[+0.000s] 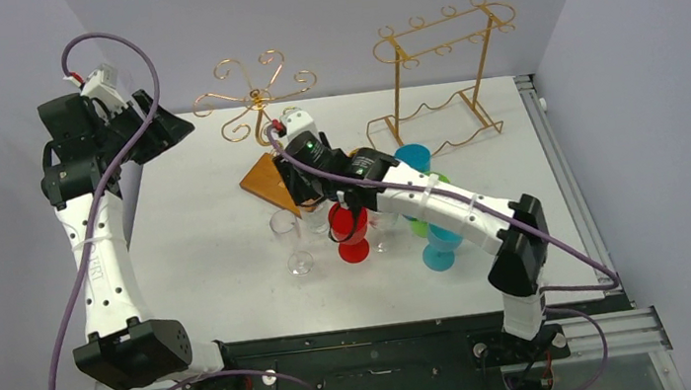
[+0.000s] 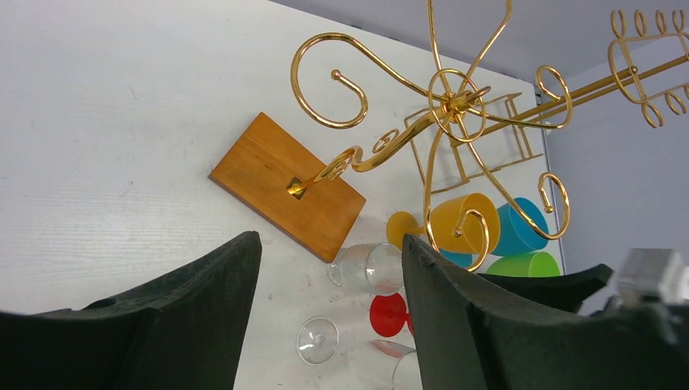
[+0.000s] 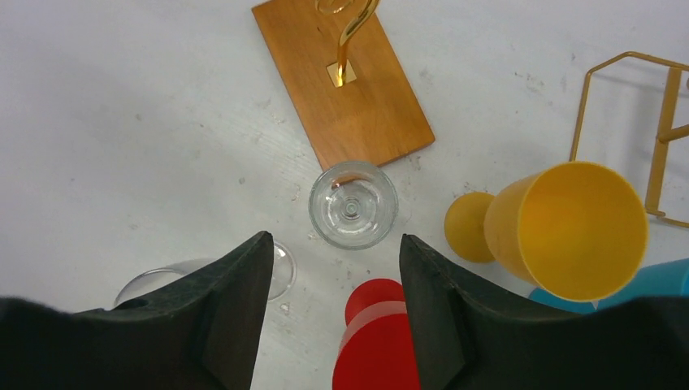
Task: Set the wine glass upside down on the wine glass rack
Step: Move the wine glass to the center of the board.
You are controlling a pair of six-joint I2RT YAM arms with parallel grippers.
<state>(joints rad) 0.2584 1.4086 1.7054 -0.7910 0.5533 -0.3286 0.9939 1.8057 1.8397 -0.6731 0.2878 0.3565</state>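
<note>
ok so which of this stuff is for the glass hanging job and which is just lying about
For the job: tree-shaped gold rack; clear glass below the right gripper, likely the one to hang.
Lying about: tall frame rack; red cup; yellow cup; blue cup; green cup; second clear glass.

Seen from above, I have open counter (image 1: 206, 222) from 7 to 10 o'clock. Off my right end effector (image 3: 335, 244), a clear glass (image 3: 353, 204) stands at 12, the wine glass rack (image 3: 341, 89) beyond it, a yellow cup (image 3: 569, 227) at 3, a red glass (image 3: 378, 337) at 6.
</note>
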